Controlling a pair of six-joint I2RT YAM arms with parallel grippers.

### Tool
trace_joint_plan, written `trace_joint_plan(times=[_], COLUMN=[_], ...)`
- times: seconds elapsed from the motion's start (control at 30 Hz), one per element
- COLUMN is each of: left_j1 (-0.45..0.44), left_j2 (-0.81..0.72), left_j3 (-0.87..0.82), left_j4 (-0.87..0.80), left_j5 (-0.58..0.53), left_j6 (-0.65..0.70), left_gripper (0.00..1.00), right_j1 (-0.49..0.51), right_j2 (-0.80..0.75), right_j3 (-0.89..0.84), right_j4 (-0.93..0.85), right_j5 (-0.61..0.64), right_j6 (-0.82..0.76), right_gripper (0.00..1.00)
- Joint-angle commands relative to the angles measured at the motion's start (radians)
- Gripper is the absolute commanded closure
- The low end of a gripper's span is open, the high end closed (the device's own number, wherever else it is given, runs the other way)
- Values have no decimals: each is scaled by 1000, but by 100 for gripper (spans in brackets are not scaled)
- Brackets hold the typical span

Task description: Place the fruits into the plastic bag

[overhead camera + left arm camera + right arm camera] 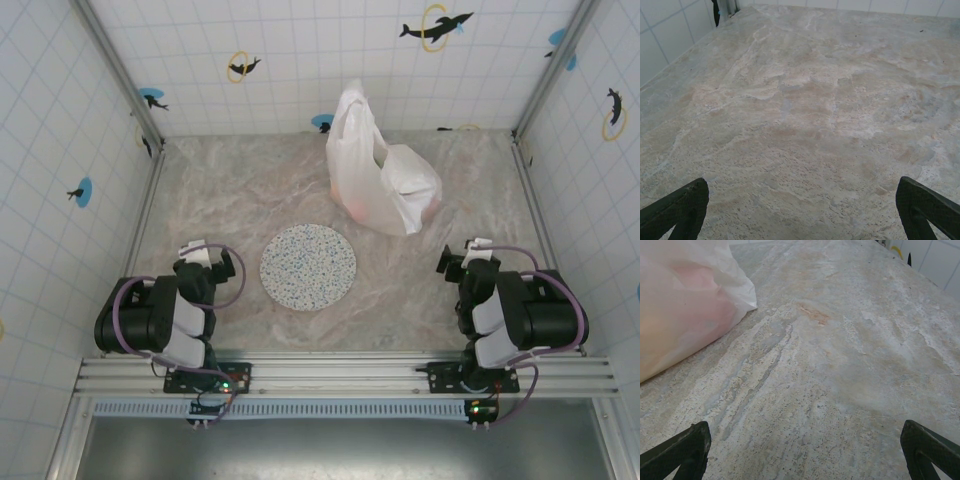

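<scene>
Overhead view. One white plastic bag (385,180) stands upright on the marbled surface (220,190), towards the far edge and slightly right of centre, with its handle loops raised. The fruits (350,206) are inside it and can be seen only as colour through the thin film: an orange patch at its near left corner, a reddish patch at its near right corner, and a dark greenish shape at the mouth. They cannot be counted. One round speckled grey plate (308,267) lies flat nearer the arms, apart from the bag.

The left end effector (210,257) rests low at the near left, just left of the plate and well apart from the bag. The right end effector (462,258) rests at the near right, with the bag ahead of it and to its left.

Left wrist view. The left end effector (800,215) is released, its two dark fingertips (682,210) spread wide over bare surface.

Right wrist view. The right end effector (802,455) is likewise released, fingertips (927,450) set wide apart. The bag (685,305) sits at the upper left, ahead of the fingers and not touching them. A pink-red glow shows through its wall.
</scene>
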Motion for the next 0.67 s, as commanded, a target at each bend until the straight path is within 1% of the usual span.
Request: trace_joint_plan(times=[0.0, 0.63], left_j1=[7, 9], left_j2=[5, 5], left_j3=[-8, -7], left_j4=[40, 40], left_j5=[13, 13], left_j6=[-6, -4], left_gripper=[2, 2], right_j1=[1, 2], right_j2=[1, 0], right_j3=[-19, -19], right_j4=[58, 60], right_j5=[8, 9], right_j6=[-7, -7], right_gripper=[0, 0])
